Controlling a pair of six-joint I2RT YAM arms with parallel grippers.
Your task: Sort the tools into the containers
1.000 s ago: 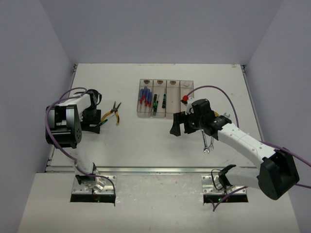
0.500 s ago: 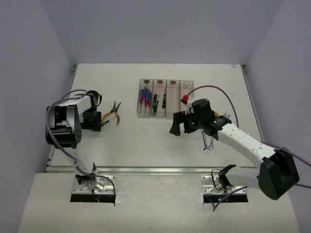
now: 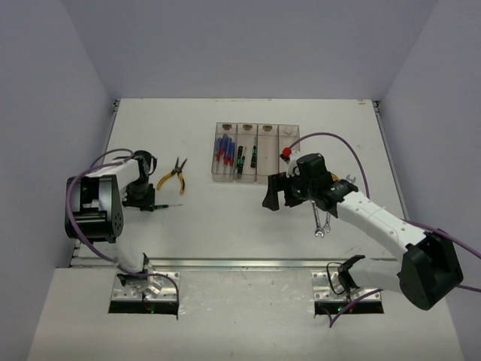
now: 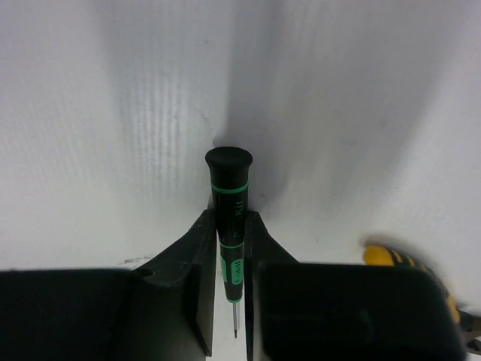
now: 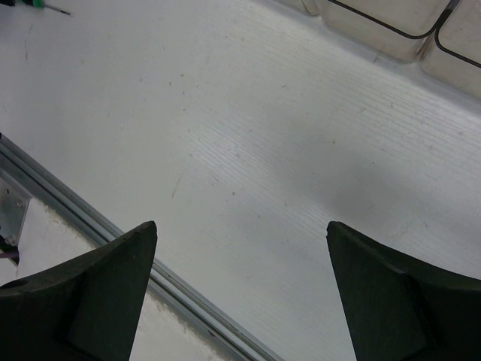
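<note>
My left gripper (image 4: 228,226) is shut on a black-and-green screwdriver (image 4: 229,199). The jaws pinch its handle just above the table, with the cap end pointing left. From above, the left gripper (image 3: 141,200) is at the table's left, and the screwdriver's tip (image 3: 170,204) pokes out to its right. Yellow-handled pliers (image 3: 174,174) lie just beyond it. The containers (image 3: 256,129) hold blue screwdrivers (image 3: 222,150) in the leftmost bin and black-and-green ones (image 3: 240,159) in the bin to its right. My right gripper (image 3: 275,192) hangs open and empty near the bins.
Two silver wrenches (image 3: 322,222) lie beside the right forearm, and another (image 3: 347,180) lies behind it. A small red item (image 3: 285,153) sits by the rightmost bin. The right wrist view shows bare table between the wide fingers (image 5: 113,278), bin corners (image 5: 391,34) and the near rail (image 5: 90,222).
My left jaws have closed on the black-and-green screwdriver. That gripper has shifted slightly toward the near edge and away from the pliers. The right arm has not moved.
</note>
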